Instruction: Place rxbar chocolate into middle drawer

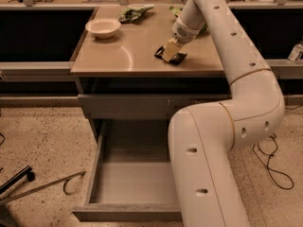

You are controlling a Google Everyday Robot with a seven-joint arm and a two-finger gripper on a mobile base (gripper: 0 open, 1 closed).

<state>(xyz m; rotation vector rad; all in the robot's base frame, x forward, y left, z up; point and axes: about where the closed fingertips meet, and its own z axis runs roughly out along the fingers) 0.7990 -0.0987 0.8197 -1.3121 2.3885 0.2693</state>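
Note:
The rxbar chocolate [177,58], a small flat black bar, lies on the tan counter top [128,56] towards its right front. My gripper [170,52] points down onto the bar and covers its middle; only the bar's ends show on either side. The middle drawer [94,174] stands pulled out below the counter. Its smooth grey floor is bare, and my arm's big white lower link hides its right part.
A white bowl [102,27] sits at the counter's back left. Green snack bags [135,13] lie at the back. A shut grey drawer front with pale marks [128,105] is just under the counter. A dark stand leg and cable [28,183] lie on the floor at left.

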